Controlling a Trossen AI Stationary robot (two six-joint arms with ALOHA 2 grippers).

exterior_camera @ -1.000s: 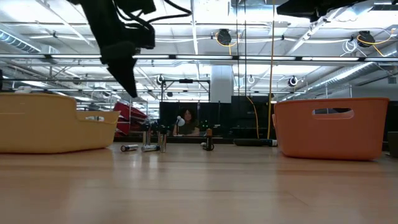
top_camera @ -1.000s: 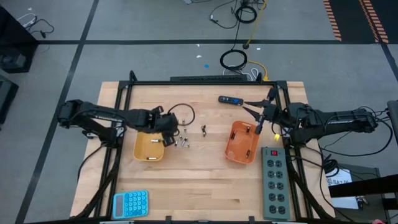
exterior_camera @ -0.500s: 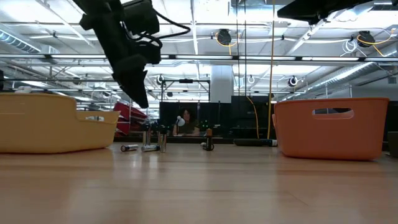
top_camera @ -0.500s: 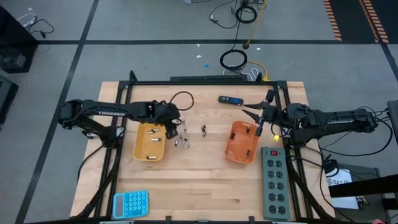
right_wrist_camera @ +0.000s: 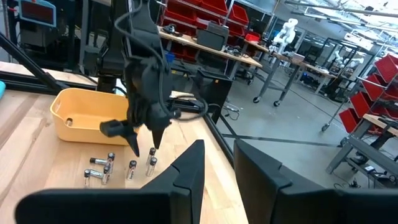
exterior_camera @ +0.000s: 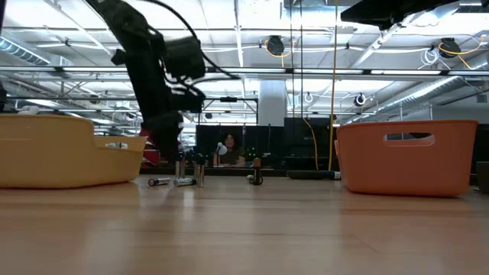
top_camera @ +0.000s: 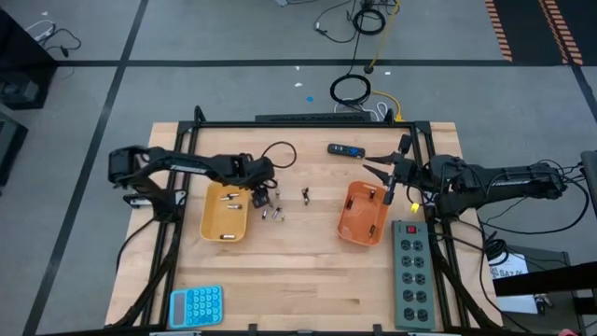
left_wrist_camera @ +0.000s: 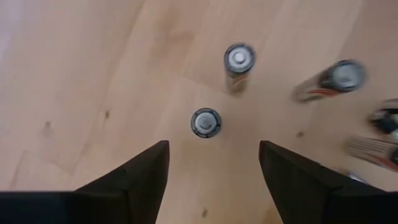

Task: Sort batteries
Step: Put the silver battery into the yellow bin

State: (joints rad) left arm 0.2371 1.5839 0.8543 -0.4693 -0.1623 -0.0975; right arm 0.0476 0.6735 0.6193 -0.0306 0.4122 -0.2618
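Several small batteries (top_camera: 271, 211) stand or lie on the wooden table between a yellow tray (top_camera: 213, 224) and an orange tray (top_camera: 353, 229); one pair (top_camera: 305, 194) sits apart. Two or three cells (top_camera: 232, 199) lie in the yellow tray. My left gripper (top_camera: 260, 194) points down, open, just above the cluster. In the left wrist view its fingers (left_wrist_camera: 214, 146) stand either side of an upright cell (left_wrist_camera: 206, 122) without touching it; another upright cell (left_wrist_camera: 239, 60) and a tilted one (left_wrist_camera: 329, 78) are nearby. My right gripper (top_camera: 384, 173) waits open over the orange tray's far end.
A black-and-blue oblong device (top_camera: 345, 149) lies at the table's far edge, with a black cable loop (top_camera: 280, 154) near it. A grey power strip (top_camera: 410, 275) lies at the right edge and a blue calculator (top_camera: 196, 305) at the near left. Bare wood lies between the trays.
My left gripper has gone from over the yellow tray's right side toward the far edge and a little right, and has come down over the battery cluster, pointing down. The batteries have stayed in place.
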